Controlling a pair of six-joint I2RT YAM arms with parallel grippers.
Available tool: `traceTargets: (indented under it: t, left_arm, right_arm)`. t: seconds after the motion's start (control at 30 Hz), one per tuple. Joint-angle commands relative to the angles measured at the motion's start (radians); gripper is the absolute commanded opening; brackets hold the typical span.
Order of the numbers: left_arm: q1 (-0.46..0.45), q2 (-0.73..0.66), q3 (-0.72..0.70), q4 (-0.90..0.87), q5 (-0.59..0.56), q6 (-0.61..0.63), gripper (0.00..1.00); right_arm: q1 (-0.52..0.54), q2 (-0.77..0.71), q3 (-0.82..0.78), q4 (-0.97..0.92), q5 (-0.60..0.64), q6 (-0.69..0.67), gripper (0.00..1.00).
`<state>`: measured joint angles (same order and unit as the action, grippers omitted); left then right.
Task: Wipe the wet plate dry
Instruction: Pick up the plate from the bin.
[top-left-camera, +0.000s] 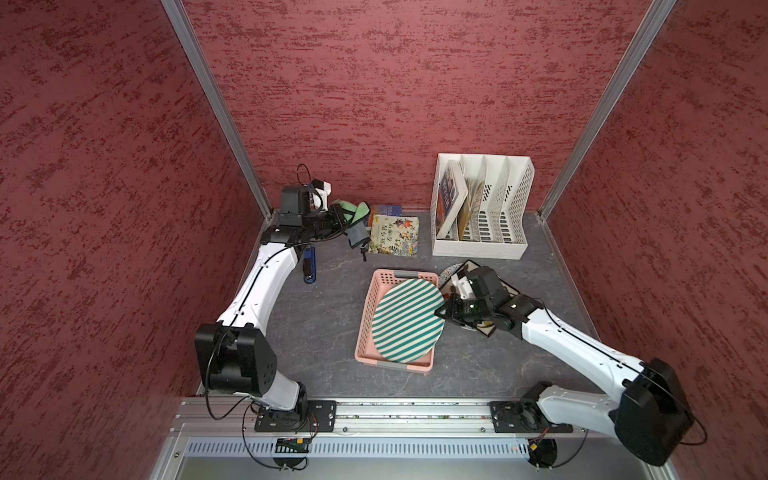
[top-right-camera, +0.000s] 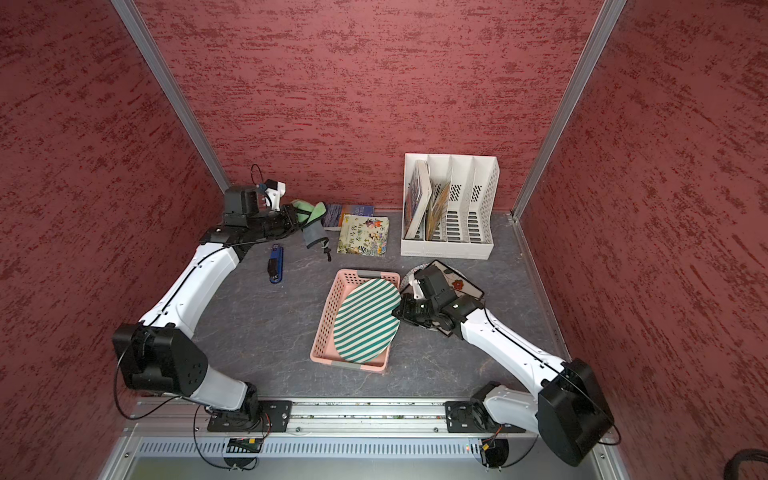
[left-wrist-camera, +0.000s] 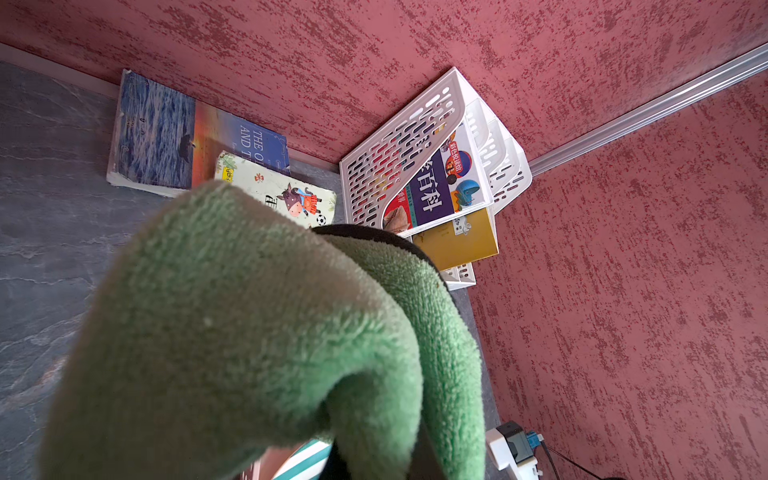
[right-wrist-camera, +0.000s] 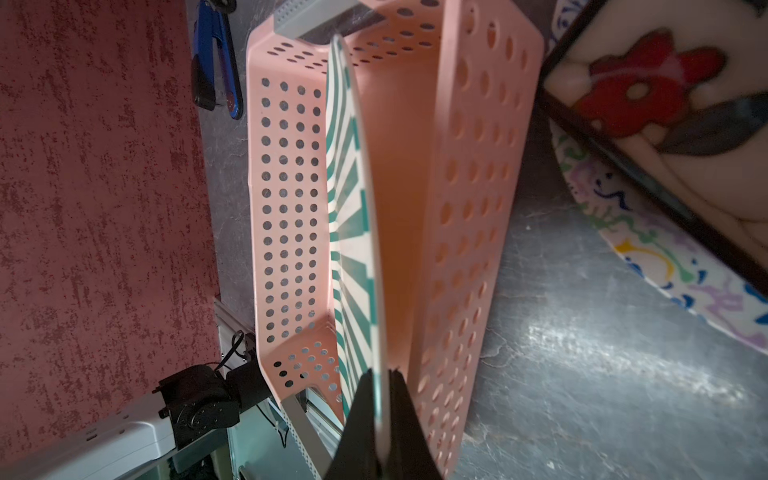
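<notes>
Green fluffy cloth (left-wrist-camera: 249, 332) is hanging clamped in the closed left gripper (top-left-camera: 344, 219), well apart from the round green-and-white striped plate (top-left-camera: 407, 320). Closed right gripper (right-wrist-camera: 384, 376) is pinching that plate's rim as it is leaning in the pink perforated plastic basket (top-left-camera: 369, 316) (thin wet edge may slip when lifted).

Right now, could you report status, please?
Right tool shut on striped plate rim. Left tool shut on green cloth. Plate tilted in pink basket.

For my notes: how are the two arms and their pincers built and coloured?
The left arm and right arm share curved white shells, boxy black joint housings and thin black cables. The left pincer and right pincer are black; the right one's fingers taper.
</notes>
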<state>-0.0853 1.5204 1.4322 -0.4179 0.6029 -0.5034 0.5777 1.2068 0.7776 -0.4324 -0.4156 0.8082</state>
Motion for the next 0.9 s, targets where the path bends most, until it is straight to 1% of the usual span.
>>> traceTargets:
  t: [0.0,0.13,0.3,0.33,0.37,0.4,0.47,0.5,0.57,0.6,0.73,0.87]
  left_arm:
    - [-0.002,0.000,0.003,0.034,0.014,-0.001,0.00]
    - [0.001,-0.004,0.005,0.033,0.013,0.000,0.00]
    - [0.000,-0.001,0.009,0.036,0.017,-0.005,0.00]
    - [-0.001,-0.002,0.008,0.038,0.017,-0.006,0.00]
    - [0.001,-0.002,0.007,0.038,0.018,-0.007,0.00]
    - [0.001,-0.004,0.007,0.037,0.018,-0.006,0.00]
    - [0.000,-0.008,0.007,0.033,0.017,-0.002,0.00]
    - [0.002,-0.011,0.006,0.031,0.015,0.000,0.00]
    - [0.002,-0.014,0.004,0.030,0.013,0.000,0.00]
    - [0.003,-0.016,0.005,0.028,0.014,0.000,0.00]
    - [0.008,-0.025,0.019,0.012,0.026,0.002,0.00]
    - [0.009,-0.040,0.096,-0.021,0.055,-0.007,0.00]
  right_arm:
    - [0.002,-0.004,-0.009,-0.060,0.056,-0.020,0.00]
    - [0.002,-0.029,0.023,-0.016,0.035,-0.015,0.00]
    - [0.011,0.033,0.108,0.055,-0.002,-0.003,0.00]
    - [0.014,0.054,0.122,0.059,-0.004,-0.006,0.04]
    - [0.017,0.076,0.132,0.065,-0.006,-0.009,0.10]
    - [0.019,0.096,0.139,0.068,-0.007,-0.010,0.13]
    - [0.021,0.130,0.142,0.089,-0.001,-0.006,0.13]
    - [0.022,0.147,0.142,0.101,0.003,-0.002,0.12]
    - [0.022,0.171,0.148,0.125,0.013,0.003,0.01]
    - [0.023,0.179,0.155,0.131,0.016,0.008,0.00]
    - [0.022,0.159,0.218,0.109,0.038,-0.013,0.00]
    - [0.019,0.083,0.311,0.085,0.120,-0.019,0.00]
